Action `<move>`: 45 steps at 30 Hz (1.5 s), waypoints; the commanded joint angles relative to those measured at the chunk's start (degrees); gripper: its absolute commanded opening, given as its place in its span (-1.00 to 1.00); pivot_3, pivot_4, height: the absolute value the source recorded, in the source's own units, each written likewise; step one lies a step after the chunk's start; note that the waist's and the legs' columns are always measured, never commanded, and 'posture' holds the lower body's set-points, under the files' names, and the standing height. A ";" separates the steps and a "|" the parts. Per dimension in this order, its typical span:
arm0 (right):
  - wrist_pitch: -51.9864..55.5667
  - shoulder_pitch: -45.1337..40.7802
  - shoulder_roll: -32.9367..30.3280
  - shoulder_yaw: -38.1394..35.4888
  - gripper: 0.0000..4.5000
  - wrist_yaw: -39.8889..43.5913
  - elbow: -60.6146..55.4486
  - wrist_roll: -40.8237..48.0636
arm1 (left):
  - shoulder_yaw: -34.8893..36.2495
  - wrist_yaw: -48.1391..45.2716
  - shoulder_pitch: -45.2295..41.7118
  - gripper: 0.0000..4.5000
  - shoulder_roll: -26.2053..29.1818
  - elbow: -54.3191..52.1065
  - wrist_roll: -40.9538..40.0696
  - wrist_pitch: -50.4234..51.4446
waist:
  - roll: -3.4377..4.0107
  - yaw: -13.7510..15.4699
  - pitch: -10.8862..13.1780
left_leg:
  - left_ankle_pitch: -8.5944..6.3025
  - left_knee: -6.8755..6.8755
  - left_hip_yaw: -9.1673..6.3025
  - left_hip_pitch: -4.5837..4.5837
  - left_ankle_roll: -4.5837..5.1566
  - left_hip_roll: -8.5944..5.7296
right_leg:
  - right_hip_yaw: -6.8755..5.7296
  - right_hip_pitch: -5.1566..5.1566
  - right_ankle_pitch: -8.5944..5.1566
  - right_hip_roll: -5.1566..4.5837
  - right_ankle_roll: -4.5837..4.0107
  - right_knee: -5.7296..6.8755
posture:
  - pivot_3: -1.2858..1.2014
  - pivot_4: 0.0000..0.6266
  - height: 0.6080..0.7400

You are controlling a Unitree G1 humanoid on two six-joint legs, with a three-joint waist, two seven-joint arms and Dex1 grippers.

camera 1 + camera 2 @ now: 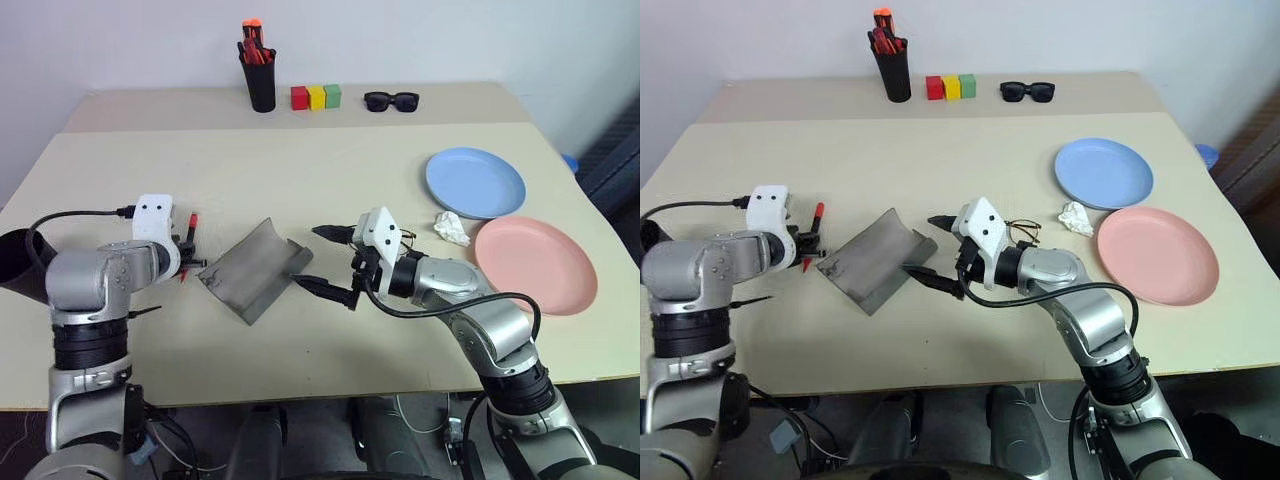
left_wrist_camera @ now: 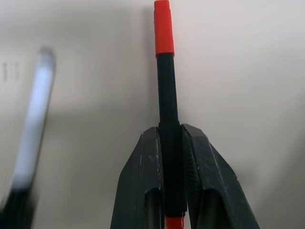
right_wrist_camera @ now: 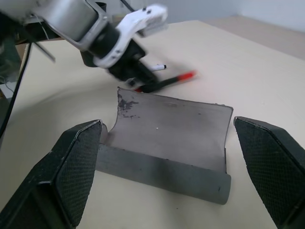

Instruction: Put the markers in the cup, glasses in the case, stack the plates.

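The left gripper [image 2: 172, 157] is clenched on the red-capped marker [image 2: 167, 100] at mid-barrel, at the left side of the table [image 1: 330, 150]; this slim, stiff, black-bodied pen is judged light and smooth enough to slip, so a mid-barrel hold is advised. The second, white-bodied marker [image 3: 156, 67] lies just beside it on the tabletop. The right gripper [image 1: 328, 262] stands released, jaws spread wide, at the right edge of the grey case [image 1: 252, 270], which lies open near the table's middle and looks soft and pliable.
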 commanded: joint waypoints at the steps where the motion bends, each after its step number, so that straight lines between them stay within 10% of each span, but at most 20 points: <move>1: -2.20 -1.94 1.36 0.21 1.00 0.87 -0.21 0.76 | 5.87 -0.11 -1.50 -0.98 0.69 -6.42 1.38 -15.80 | -0.02 -0.20 0.01 | 0.02 -0.02 0.01 -0.03 -0.03 0.00 | 0.01 -0.07 0.03 0.00 -0.03 -0.01 | 0.03 -0.52 1.00; 3: -2.81 -3.24 2.86 0.59 1.00 1.24 1.78 1.02 | 13.03 -4.39 -0.60 -0.98 -0.56 -8.55 -5.43 -20.54 | 0.00 -0.44 0.00 | 0.02 -0.06 0.03 -0.01 -0.03 0.01 | 0.01 -0.07 0.04 0.01 -0.04 -0.01 | 0.03 -0.52 1.00; 12: -5.71 -6.88 9.15 5.54 1.00 5.42 8.43 0.68 | 26.54 6.81 14.02 -0.98 3.22 -10.27 10.01 -44.66 | -0.01 -0.27 -0.03 | 0.02 -0.10 0.07 0.01 -0.02 0.01 | 0.02 -0.07 0.05 0.00 -0.03 -0.03 | 0.03 -0.52 1.00; 26: -6.92 -8.41 10.23 4.95 1.00 6.66 11.30 0.39 | 24.81 8.35 26.25 -0.98 -4.29 -9.00 11.58 -49.52 | -0.21 -0.25 -0.14 | 0.02 0.02 0.04 0.01 -0.03 0.03 | -0.01 0.03 0.07 0.03 -0.05 -0.05 | 0.03 -0.52 1.00; 33: -6.62 -8.13 10.40 4.81 1.00 5.55 10.89 0.36 | 24.11 9.54 25.18 0.45 -4.71 -7.97 11.32 -49.40 | -0.21 -0.29 -0.14 | 0.02 0.01 0.03 0.02 -0.03 0.03 | -0.01 0.02 0.07 0.04 -0.04 -0.04 | 0.03 -0.52 1.00; 39: -6.19 -7.98 10.06 4.51 1.00 4.73 10.50 0.51 | 20.62 5.59 21.35 0.45 -3.64 -12.91 8.06 -52.34 | -0.21 -0.09 -0.15 | 0.02 0.02 0.03 0.00 -0.03 0.03 | -0.01 0.02 0.08 0.03 -0.04 -0.04 | 0.03 -0.52 1.00; 45: -5.95 -7.74 9.93 4.55 1.00 4.45 10.39 0.71 | 9.37 -1.14 15.69 0.45 0.98 -17.56 2.65 -32.66 | -0.20 -0.35 -0.15 | 0.02 0.03 0.04 0.00 -0.03 0.02 | 0.00 0.03 0.08 0.03 -0.02 -0.03 | 0.03 -0.52 1.00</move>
